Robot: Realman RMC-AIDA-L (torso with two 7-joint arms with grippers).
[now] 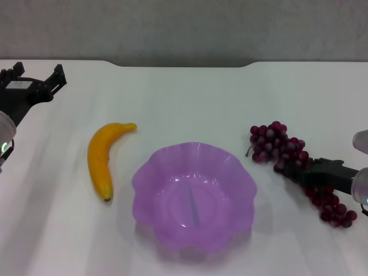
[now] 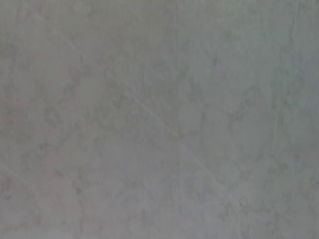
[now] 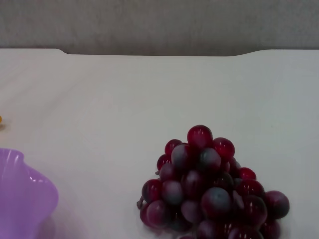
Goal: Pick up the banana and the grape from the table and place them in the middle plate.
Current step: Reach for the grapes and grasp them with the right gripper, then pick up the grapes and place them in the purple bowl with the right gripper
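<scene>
The yellow-orange banana (image 1: 101, 158) lies on the white table (image 1: 190, 98), left of the purple scalloped middle plate (image 1: 150, 178), which holds nothing. The dark red grape bunch (image 1: 275, 141) lies right of the plate and shows close up in the right wrist view (image 3: 209, 186). My right gripper (image 1: 313, 170) reaches in from the right edge and sits across the middle of the bunch, which rests on the table. My left gripper (image 1: 35, 79) hovers open at the far left back, well away from the banana, holding nothing.
The table's far edge has a rounded notch (image 1: 178, 63) with a grey wall behind it. The left wrist view shows only a plain pale surface. The plate's rim (image 3: 25, 184) shows at the edge of the right wrist view.
</scene>
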